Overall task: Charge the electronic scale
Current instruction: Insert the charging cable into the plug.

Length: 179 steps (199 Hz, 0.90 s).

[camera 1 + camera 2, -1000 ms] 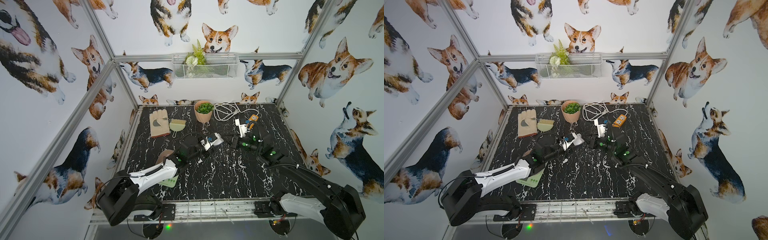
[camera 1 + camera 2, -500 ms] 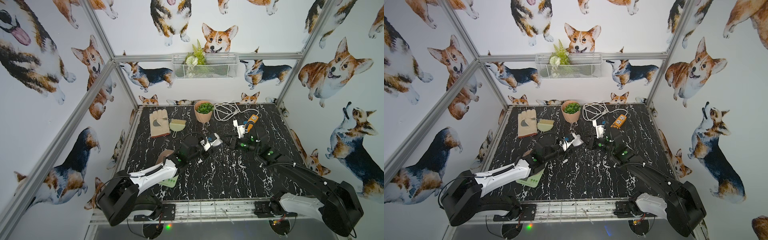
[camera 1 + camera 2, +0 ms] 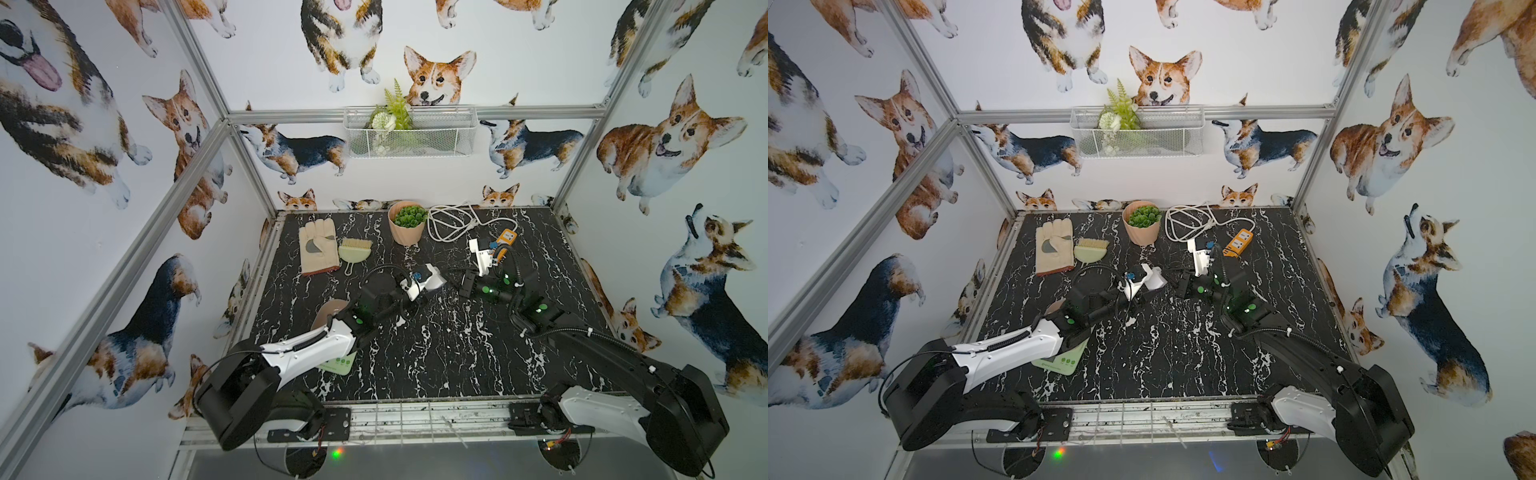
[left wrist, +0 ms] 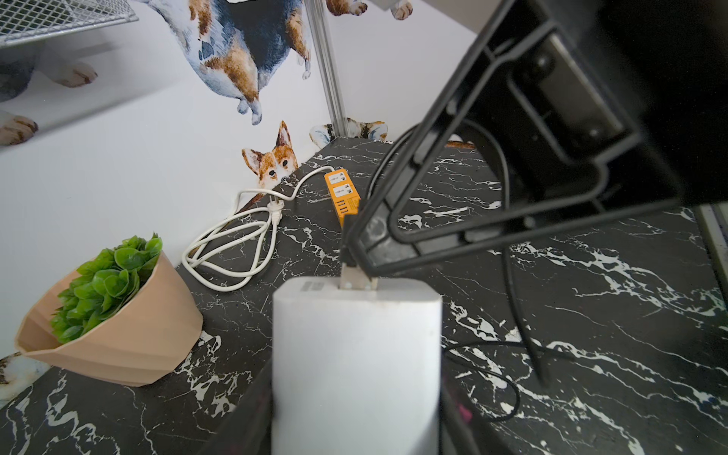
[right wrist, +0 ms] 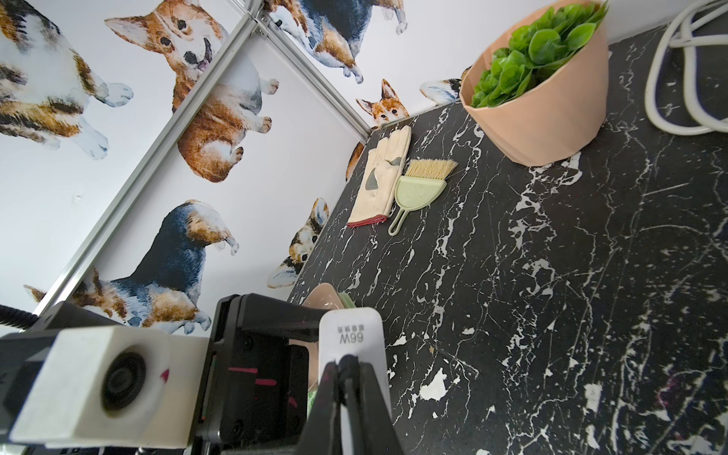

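Left claw (image 3: 424,286) grips the white charger (image 4: 354,354), right claw (image 5: 348,374) pinches the plug (image 4: 352,277) at its port, while the left arm (image 3: 316,349) partly covers the scale (image 3: 337,365).

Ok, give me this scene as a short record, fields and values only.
left gripper: shut on white charger block
right gripper: shut on USB plug
USB plug: tip in charger block's port, metal partly showing
electronic scale: lying flat, neither gripper touching it
power strip: orange, far side, charger block not plugged in
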### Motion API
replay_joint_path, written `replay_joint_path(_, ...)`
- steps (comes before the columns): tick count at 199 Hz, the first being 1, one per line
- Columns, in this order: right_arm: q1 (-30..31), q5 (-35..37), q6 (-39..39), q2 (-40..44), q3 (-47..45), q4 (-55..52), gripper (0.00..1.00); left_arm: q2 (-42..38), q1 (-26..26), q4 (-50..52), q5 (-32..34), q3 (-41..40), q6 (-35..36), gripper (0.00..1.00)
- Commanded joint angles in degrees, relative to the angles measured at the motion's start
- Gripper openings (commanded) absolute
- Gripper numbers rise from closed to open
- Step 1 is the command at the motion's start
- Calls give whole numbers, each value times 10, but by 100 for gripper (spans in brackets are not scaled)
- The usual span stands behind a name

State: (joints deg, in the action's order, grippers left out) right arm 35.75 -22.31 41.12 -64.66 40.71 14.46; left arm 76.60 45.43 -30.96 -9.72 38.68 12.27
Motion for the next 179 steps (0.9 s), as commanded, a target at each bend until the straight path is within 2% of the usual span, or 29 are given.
replay_joint_path(1,3,-29,-13,-6,14,-62,0,1,-1,-61,0,12,7,17)
replay_joint_path(95,3,-67,-45,-28,34,-106,0,-6,-1,-49,1,15,34,17)
replay_joint_path(143,3,-74,-13,-33,9,-39,0,-10,-5,-75,-7,14,9,17)
replay_joint_path(179,4,-81,-10,-33,12,-35,0,-5,-6,-84,-15,15,-1,16)
